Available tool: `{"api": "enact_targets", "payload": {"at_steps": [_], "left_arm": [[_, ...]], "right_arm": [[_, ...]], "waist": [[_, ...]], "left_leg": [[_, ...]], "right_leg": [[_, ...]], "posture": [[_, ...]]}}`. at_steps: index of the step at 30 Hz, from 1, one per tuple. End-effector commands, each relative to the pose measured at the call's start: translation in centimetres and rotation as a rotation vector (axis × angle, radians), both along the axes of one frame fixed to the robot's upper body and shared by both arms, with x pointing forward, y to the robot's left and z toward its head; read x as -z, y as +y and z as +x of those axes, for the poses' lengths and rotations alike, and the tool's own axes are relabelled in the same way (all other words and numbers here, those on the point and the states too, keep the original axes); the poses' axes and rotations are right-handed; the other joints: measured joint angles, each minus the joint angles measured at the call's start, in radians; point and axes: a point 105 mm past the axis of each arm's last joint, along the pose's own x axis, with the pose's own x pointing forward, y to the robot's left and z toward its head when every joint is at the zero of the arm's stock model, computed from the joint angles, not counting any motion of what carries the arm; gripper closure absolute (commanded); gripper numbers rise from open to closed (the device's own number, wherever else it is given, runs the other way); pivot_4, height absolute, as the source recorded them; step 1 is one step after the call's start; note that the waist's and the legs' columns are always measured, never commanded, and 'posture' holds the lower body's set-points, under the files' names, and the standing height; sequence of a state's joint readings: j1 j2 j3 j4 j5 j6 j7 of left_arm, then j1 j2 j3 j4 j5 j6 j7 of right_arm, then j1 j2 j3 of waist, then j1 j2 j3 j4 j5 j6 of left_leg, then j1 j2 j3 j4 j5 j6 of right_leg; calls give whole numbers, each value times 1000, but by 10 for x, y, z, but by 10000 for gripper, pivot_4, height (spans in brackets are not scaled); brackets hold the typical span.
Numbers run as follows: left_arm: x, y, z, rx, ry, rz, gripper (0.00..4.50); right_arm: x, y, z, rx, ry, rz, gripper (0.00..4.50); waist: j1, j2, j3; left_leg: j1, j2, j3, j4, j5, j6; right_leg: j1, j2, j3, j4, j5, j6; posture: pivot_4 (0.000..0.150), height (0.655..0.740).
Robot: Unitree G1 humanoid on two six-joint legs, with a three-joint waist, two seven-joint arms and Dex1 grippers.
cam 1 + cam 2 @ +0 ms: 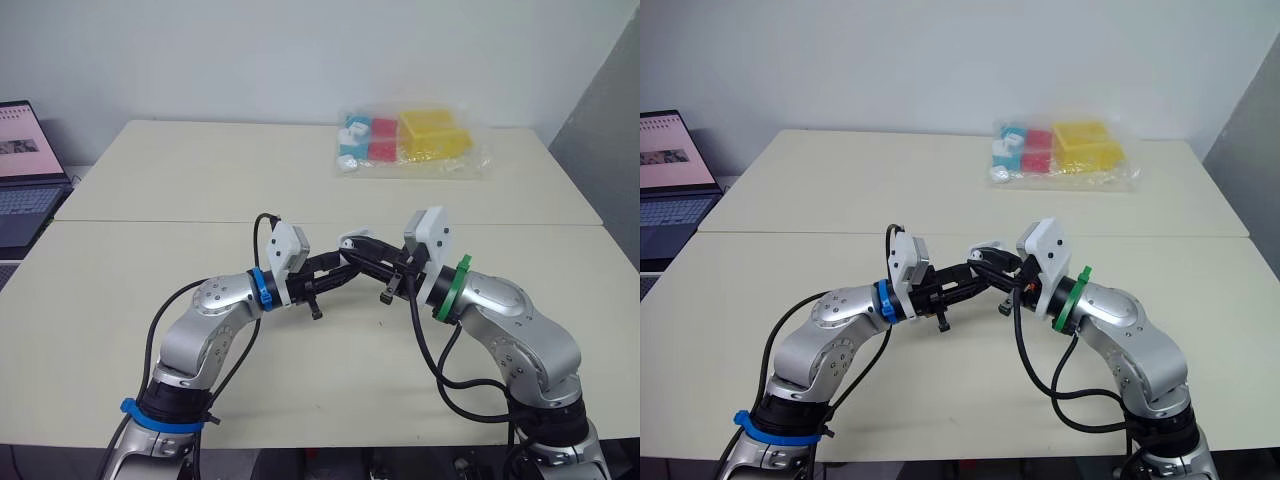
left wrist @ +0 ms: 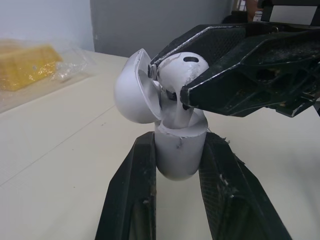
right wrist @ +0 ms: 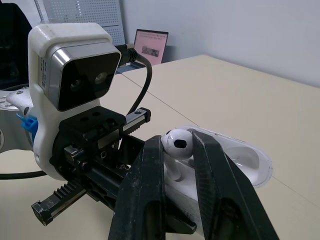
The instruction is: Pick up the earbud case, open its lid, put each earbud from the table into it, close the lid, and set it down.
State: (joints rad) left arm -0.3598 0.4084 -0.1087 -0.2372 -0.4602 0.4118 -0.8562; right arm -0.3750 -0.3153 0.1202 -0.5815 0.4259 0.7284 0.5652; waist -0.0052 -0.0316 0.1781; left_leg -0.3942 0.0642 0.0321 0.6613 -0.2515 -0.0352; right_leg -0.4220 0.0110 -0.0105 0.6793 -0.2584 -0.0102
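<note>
Two cream tables butted end to end, near table (image 1: 120,340) in front of the robot, far table (image 1: 200,170) behind it, seam running across between them. Laptop (image 1: 25,170) is open off the robot's left side, beside the far table's edge, screen lit. Clear plastic bag (image 1: 410,142) of coloured blocks (yellow, red, teal, white) lies on the far table, toward the robot's right, well apart from the arms.

Both arms are bent inward and meet in the middle, above the near table just short of the seam.

Left gripper (image 2: 178,141): fingers clamped on the earbud case (image 2: 177,162), one finger on each side of the white body. Case is upright between them, held off the table, not resting on it. Lid (image 2: 132,92) is hinged open and tipped back to one side, hollow side facing the case mouth.

Right gripper (image 3: 176,142): fingers pinched on one white earbud (image 2: 180,70), gripping its rounded head. It comes in from the opposite side, over the top of the case. Earbud stem points down into the case opening and is partly inside; head sits above the rim, next to the open lid. Cannot tell whether it is fully seated in its well.
</note>
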Motion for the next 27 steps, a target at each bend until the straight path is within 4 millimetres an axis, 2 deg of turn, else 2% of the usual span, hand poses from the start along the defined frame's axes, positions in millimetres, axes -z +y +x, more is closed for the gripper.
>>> {"api": "enact_targets", "payload": {"at_steps": [1, 17, 26, 27], "left_arm": [[-15, 2, -1, -2, -55, -24, 37017], [-21, 1, 0, -10, -65, -45, 37017], [-21, 1, -1, -12, -64, -42, 37017], [-21, 1, -1, -13, -63, -41, 37017]], "right_arm": [[-4, -3, -2, 3, -23, 3, 40781], [5, 2, -2, 15, 32, -13, 40781], [-2, -2, -1, 29, -17, -35, 10532], [-4, -2, -2, 28, -20, -33, 10414]], "waist": [[0, 0, 0], [0, 0, 0], [0, 0, 0], [0, 0, 0]], "left_leg": [[0, 0, 0, 0, 0, 0], [0, 0, 0, 0, 0, 0], [0, 0, 0, 0, 0, 0], [0, 0, 0, 0, 0, 0]], "right_leg": [[0, 0, 0, 0, 0, 0], [0, 0, 0, -1, 0, 0], [0, 0, 0, -1, 0, 0], [0, 0, 0, -1, 0, 0]], "posture": [[1500, 7400], [1500, 7400], [1500, 7400], [1500, 7400]]}}
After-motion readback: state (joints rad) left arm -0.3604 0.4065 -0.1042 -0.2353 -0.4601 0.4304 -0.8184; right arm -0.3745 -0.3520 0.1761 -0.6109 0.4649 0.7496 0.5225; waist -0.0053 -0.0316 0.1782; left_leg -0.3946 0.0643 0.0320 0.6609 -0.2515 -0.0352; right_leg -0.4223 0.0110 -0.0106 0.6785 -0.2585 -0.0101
